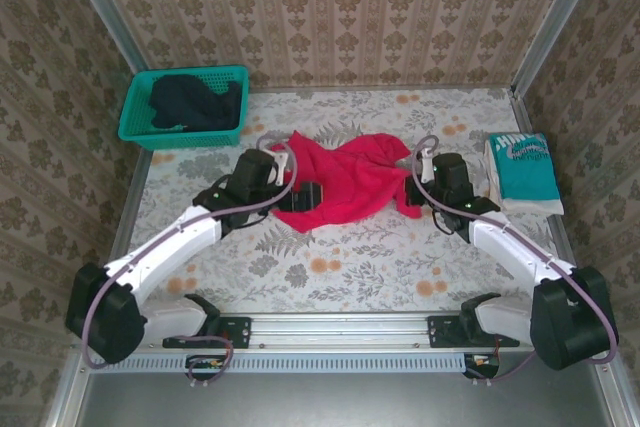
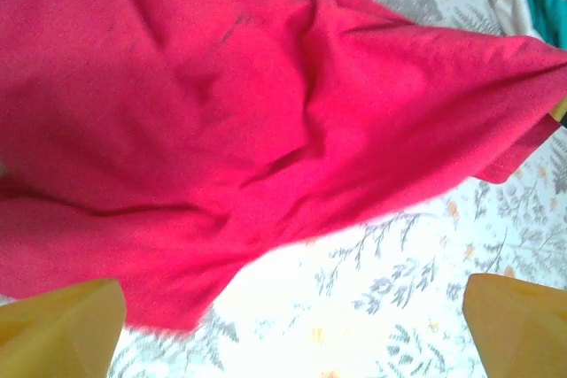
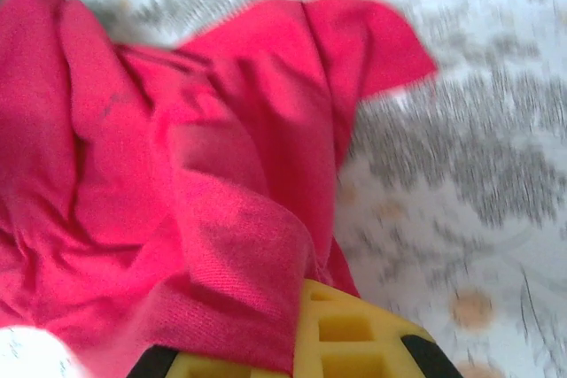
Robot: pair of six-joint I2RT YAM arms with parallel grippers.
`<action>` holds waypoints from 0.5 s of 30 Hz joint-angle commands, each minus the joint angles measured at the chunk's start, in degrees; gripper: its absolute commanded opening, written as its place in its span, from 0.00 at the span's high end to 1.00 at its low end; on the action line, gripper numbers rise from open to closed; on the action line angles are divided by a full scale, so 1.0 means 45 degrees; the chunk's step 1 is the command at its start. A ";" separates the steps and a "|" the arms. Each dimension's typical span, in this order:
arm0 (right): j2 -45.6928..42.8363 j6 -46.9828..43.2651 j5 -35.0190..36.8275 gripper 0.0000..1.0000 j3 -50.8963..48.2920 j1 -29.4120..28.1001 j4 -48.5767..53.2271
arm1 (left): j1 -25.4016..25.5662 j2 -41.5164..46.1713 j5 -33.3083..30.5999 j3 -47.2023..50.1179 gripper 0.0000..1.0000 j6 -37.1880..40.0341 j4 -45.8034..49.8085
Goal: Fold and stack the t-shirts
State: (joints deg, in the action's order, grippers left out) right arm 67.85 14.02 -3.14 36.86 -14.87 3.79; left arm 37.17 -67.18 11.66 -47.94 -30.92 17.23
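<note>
A bright red-pink t-shirt (image 1: 345, 182) lies crumpled in the middle of the table. It shows close up in the left wrist view (image 2: 248, 112) and in the right wrist view (image 3: 177, 174). My left gripper (image 1: 300, 195) is at the shirt's left edge. It is open (image 2: 292, 334), its yellow fingertips (image 2: 62, 329) wide apart over bare table just below the hem. My right gripper (image 1: 418, 187) is at the shirt's right edge, shut (image 3: 292, 343) on a fold of red cloth. A folded teal t-shirt (image 1: 525, 172) with white print lies at the right. A dark t-shirt (image 1: 190, 102) is bunched in the basket.
The teal plastic basket (image 1: 135, 132) stands at the back left corner of the flowered table (image 1: 330, 267). Patterned walls close in the back and both sides. The near half of the table, between the arms, holds nothing.
</note>
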 commanded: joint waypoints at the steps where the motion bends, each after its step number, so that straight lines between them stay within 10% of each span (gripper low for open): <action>1: -0.0061 0.1450 0.0860 1.00 -0.0144 0.0082 0.0850 | -0.0002 0.1715 -0.1749 0.0679 0.00 -0.0788 0.0015; 10: 0.1075 0.2028 0.1239 1.00 0.0271 0.0399 0.0948 | -0.2302 0.0713 -0.1795 0.2880 0.23 -0.5704 -0.0403; 15: 0.1716 0.2248 0.0811 1.00 0.0520 0.0421 0.0589 | -0.2337 -0.1240 -0.1853 0.1982 0.33 -0.5318 -0.1037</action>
State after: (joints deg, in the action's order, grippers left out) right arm 74.46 22.33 0.89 37.01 -13.21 6.68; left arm 26.92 -70.00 3.44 -35.81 -52.95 15.81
